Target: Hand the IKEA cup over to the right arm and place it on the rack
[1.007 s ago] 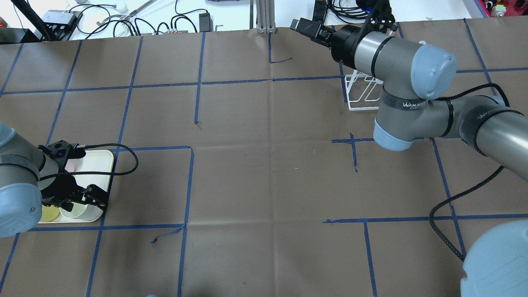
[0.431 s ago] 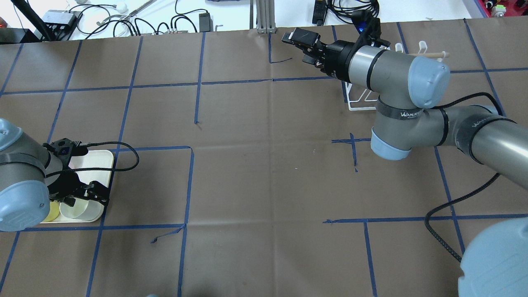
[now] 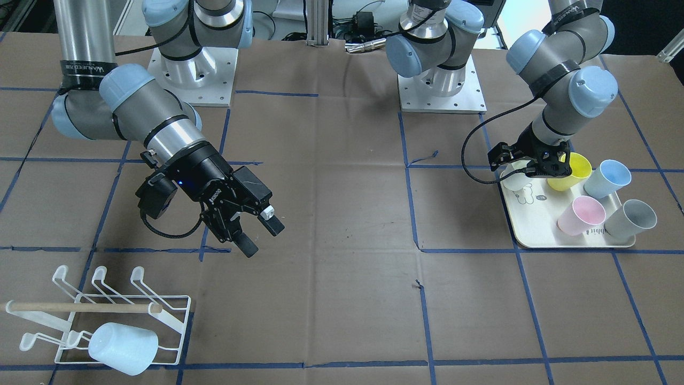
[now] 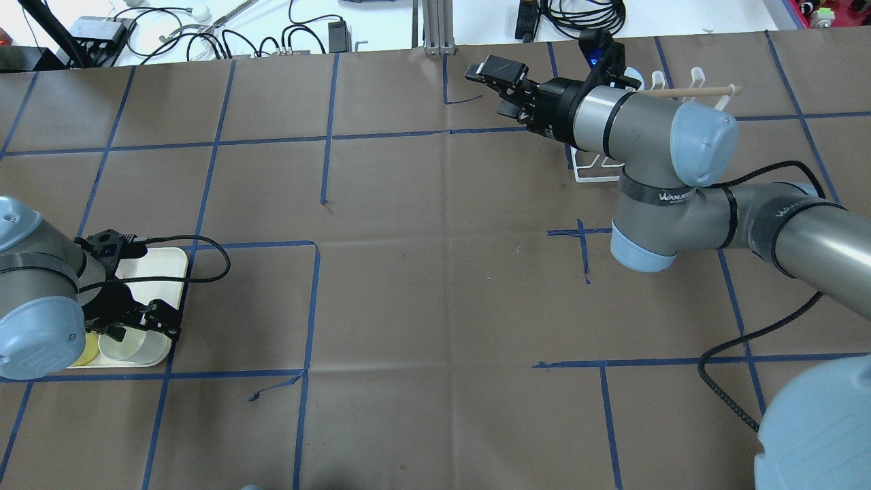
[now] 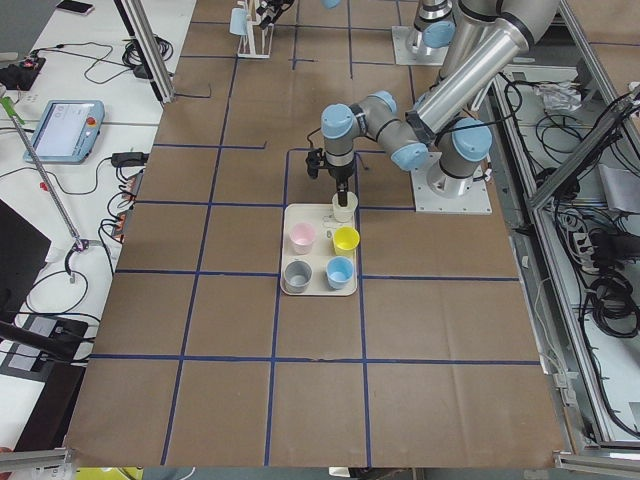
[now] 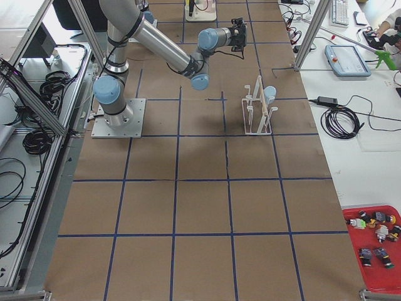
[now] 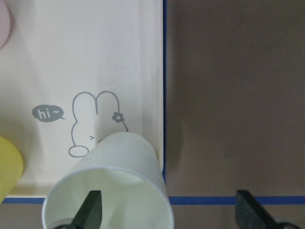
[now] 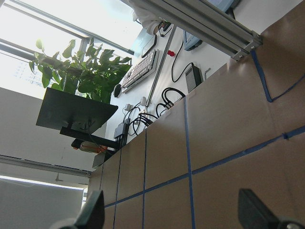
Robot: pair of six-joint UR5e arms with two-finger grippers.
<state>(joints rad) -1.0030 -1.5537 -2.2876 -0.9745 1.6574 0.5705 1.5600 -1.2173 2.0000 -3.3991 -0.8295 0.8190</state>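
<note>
White cup (image 7: 119, 167) — left claw (image 7: 167, 192) wide, one finger (image 7: 90, 210) inside, per wrist view | right claw (image 3: 262, 238) wide

Big table covered in brown paper (image 4: 408, 272), blue tape lines (image 4: 329, 102) making squares, white desk (image 4: 381, 27) behind with black cables (image 4: 303, 34), silver metal posts (image 4: 439, 27), leafy green plant (image 8: 86, 71) by a bright window (image 8: 28, 33), black screen (image 8: 71, 112), keyboard (image 8: 138, 71), red tray (image 6: 382, 282)

Cream tray (image 3: 534, 220), pink cup (image 3: 581, 215), grey cup (image 3: 631, 219), perhaps a keyboard (image 8: 140, 69)
</note>
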